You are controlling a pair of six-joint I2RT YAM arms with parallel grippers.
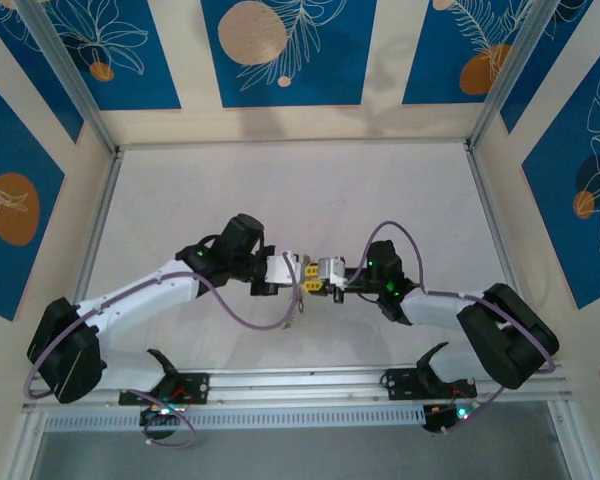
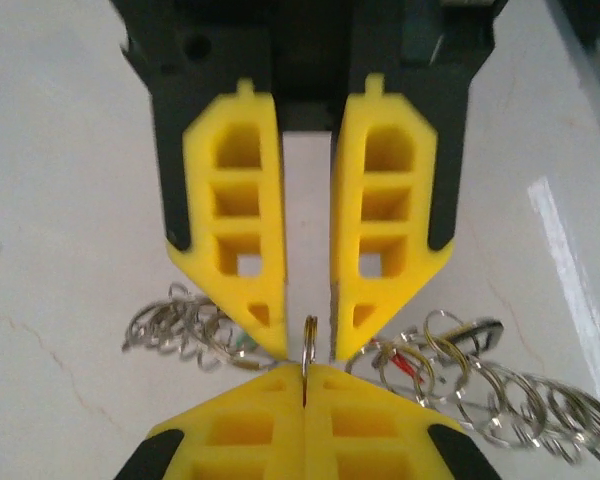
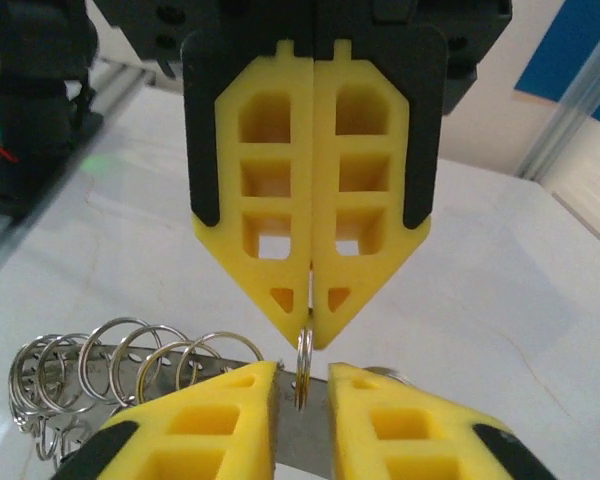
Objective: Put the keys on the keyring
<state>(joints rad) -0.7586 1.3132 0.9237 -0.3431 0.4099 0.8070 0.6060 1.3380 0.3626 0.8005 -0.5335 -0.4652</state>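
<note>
My left gripper pinches the light, stiff, slippery ring (image 3: 302, 388) by its rim, and my right gripper, narrowly parted around it, should clamp its flat faces.

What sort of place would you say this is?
Probably a lab robot cell: an aluminium frame encloses a white table, printed blue panels line the walls, and a rail carries the left arm and right arm.

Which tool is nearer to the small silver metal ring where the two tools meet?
Left. The left tool pinches the small silver metal ring in its tips; the right tool straddles it, gaps either side.
</note>
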